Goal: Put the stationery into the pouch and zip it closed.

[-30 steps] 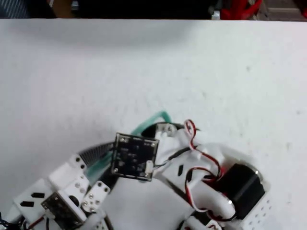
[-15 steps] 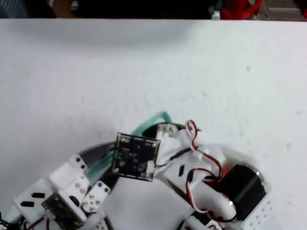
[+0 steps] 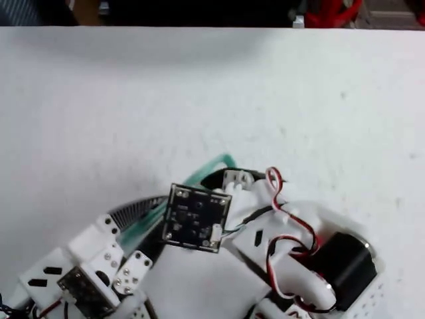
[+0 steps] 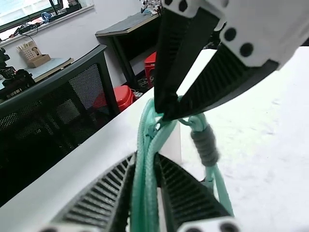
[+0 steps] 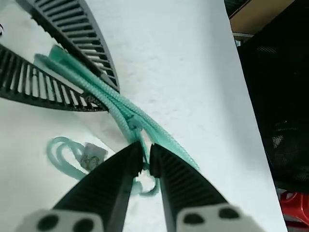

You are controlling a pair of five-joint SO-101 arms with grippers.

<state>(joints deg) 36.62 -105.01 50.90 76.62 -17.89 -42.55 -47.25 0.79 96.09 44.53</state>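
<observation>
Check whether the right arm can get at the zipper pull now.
Likely yes: the right pincer looks closed on the zipper pull, with nothing between them; the left pincer grips the pouch farther along.

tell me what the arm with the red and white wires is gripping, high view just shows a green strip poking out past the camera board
Observer: the right gripper is shut on the pouch, pinching it right at the zip line.
Operator: ok and the other arm, is it holding anything
Observer: yes, the left gripper is shut on the same zip edge of the pouch, close beside the right one.
</observation>
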